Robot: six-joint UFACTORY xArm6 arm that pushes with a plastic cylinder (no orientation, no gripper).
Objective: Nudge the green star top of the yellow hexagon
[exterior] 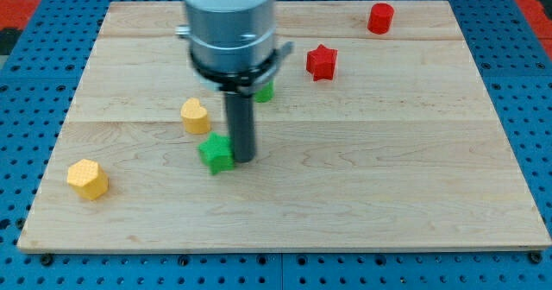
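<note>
My tip (242,159) beside green star (216,153)

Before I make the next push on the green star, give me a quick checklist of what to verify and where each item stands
1. My tip at the green star: ok, it sits right at the star's right side.
2. Actual contact between tip and star: cannot tell, no gap can be made out.
3. Push direction: ok, the yellow hexagon lies to the view's lower left, and the spot above it is left of the star.
4. Path to that spot: ok, the yellow heart sits above the line, apart from the star.
5. Other blocks: ok, the red star and red cylinder are far off at the view's upper right.
6. Second green block behind the rod: cannot tell its shape.
</note>
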